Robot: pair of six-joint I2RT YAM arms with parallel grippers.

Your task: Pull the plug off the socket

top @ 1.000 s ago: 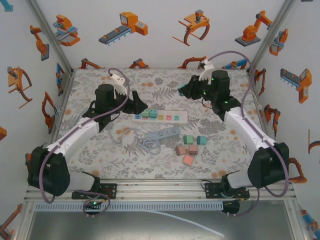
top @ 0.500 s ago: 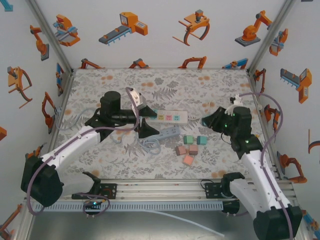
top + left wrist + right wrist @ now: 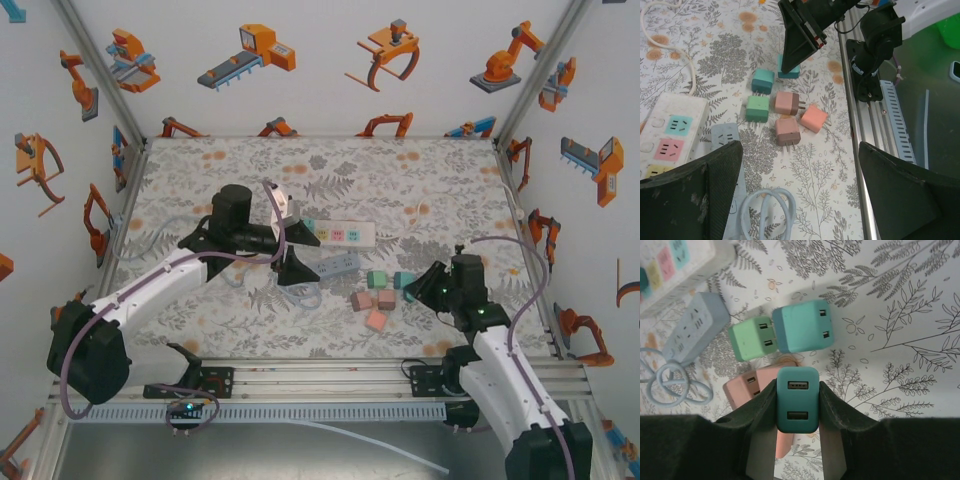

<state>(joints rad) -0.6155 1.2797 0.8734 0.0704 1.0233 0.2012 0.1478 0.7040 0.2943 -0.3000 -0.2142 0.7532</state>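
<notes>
Right fingers clench a teal plug above the tabletop; left fingers spread wide, empty, near the white power strip.

We record a table covered in grey leaf-print cloth. At frame centre lies a white plastic power strip with coloured sockets. Just below it lies a blue-grey power strip with looped cable. Lower right, a cluster of green, teal, pink and salmon cube plugs sits close together.
</notes>
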